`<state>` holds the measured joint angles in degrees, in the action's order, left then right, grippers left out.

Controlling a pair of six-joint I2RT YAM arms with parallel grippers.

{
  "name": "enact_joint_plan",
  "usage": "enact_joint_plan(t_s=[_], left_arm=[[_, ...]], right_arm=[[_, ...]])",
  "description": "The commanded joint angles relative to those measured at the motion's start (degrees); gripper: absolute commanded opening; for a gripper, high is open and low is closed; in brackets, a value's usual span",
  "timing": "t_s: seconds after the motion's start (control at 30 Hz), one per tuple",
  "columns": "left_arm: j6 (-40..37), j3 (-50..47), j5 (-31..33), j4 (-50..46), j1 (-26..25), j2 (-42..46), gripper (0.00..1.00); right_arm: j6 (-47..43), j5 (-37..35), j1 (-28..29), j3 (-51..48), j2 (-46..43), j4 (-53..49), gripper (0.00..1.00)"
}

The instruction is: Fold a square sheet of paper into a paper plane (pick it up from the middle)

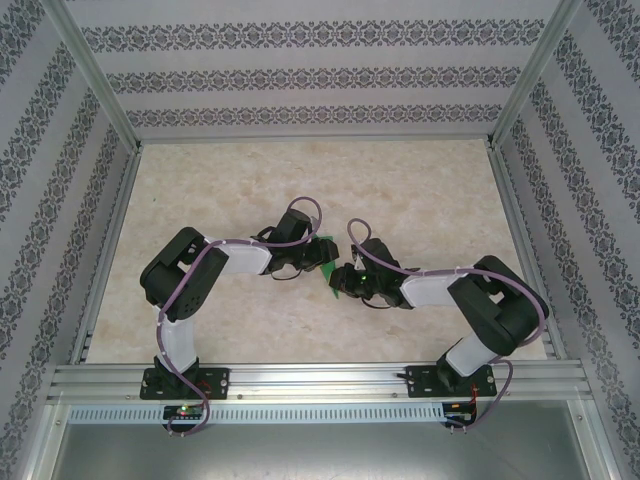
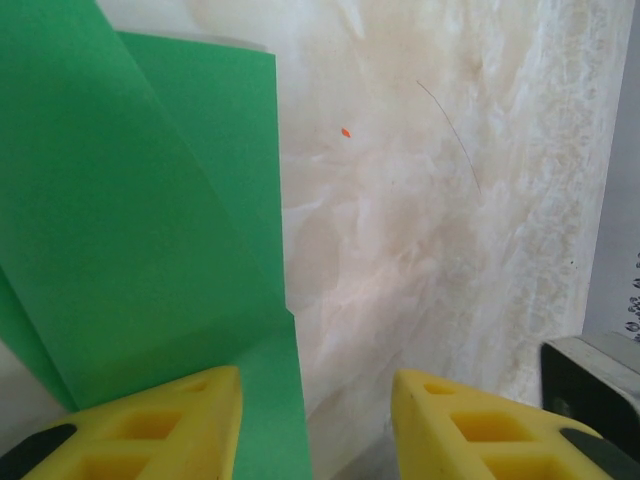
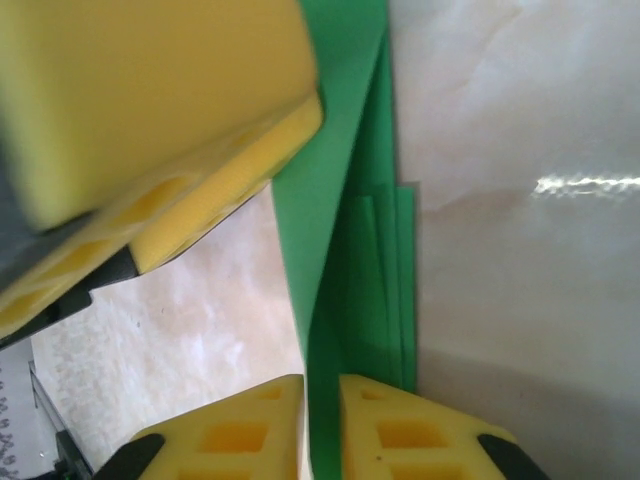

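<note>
The square sheet of paper is bright green and folded into several layers, with creases running along it. It sits between the two grippers at the middle of the table. My right gripper is slightly open at the lower end of the folded paper, a thin green strip between its yellow fingers. My left gripper is open with its yellow fingers wide apart. The paper lies to the left and its edge reaches in beside the left finger. In the top view the left gripper and right gripper nearly touch.
The marbled beige table stretches behind and around both arms. Patterned walls and metal frame rails close it in. A yellow finger of the left gripper hangs close above the paper in the right wrist view.
</note>
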<state>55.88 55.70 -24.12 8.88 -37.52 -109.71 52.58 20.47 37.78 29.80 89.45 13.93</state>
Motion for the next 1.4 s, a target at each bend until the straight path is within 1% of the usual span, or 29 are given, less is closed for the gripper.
enact_joint_plan(t_s=[0.0,0.03,0.1,0.23,0.33,0.47,0.7,0.83,1.03,1.17,1.27,1.37], left_arm=[[-1.21,0.13,1.13,-4.80,0.11,-0.06,0.45],[-1.19,0.11,1.15,-4.82,0.14,-0.02,0.45],[-1.12,0.03,1.12,-4.66,0.09,-0.04,0.45],[-1.12,0.19,1.05,-4.75,0.16,-0.06,0.45],[-1.12,0.18,1.07,-4.71,0.16,-0.04,0.45],[-1.20,0.13,1.07,-4.75,0.16,-0.02,0.45],[-1.12,0.24,0.90,-4.58,0.16,-0.20,0.45],[-1.12,0.21,0.89,-4.63,0.11,-0.11,0.45],[-1.22,0.11,1.00,-4.84,0.14,-0.13,0.45],[-1.20,0.17,0.94,-4.79,0.05,-0.21,0.45],[-1.30,0.11,1.01,-4.80,0.14,-0.23,0.45],[-1.30,0.37,1.00,-4.84,0.11,-0.52,0.45]], right_arm=[[-4.90,-2.78,0.97,2.79,-3.62,-6.23,0.18],[-5.23,-4.00,1.14,2.97,-4.27,-7.42,0.19],[-6.57,-5.79,1.63,4.14,-4.25,-10.90,0.25],[-7.96,-6.76,3.01,5.62,-2.61,-13.13,0.26],[-8.41,-7.73,3.96,6.91,-1.49,-14.43,0.25],[-7.60,-10.25,4.40,6.68,-1.41,-14.78,0.26],[-8.02,-11.77,4.66,7.29,-2.12,-16.83,0.25],[-8.09,-11.54,4.60,7.56,-0.38,-17.32,0.24],[-6.33,-11.46,4.58,6.63,0.07,-15.60,0.14],[-5.19,-11.16,4.07,5.41,-0.35,-14.84,0.09],[-4.56,-11.97,3.56,4.36,-1.38,-15.17,0.08],[-4.29,-11.58,3.24,4.11,-0.93,-15.46,0.06]])
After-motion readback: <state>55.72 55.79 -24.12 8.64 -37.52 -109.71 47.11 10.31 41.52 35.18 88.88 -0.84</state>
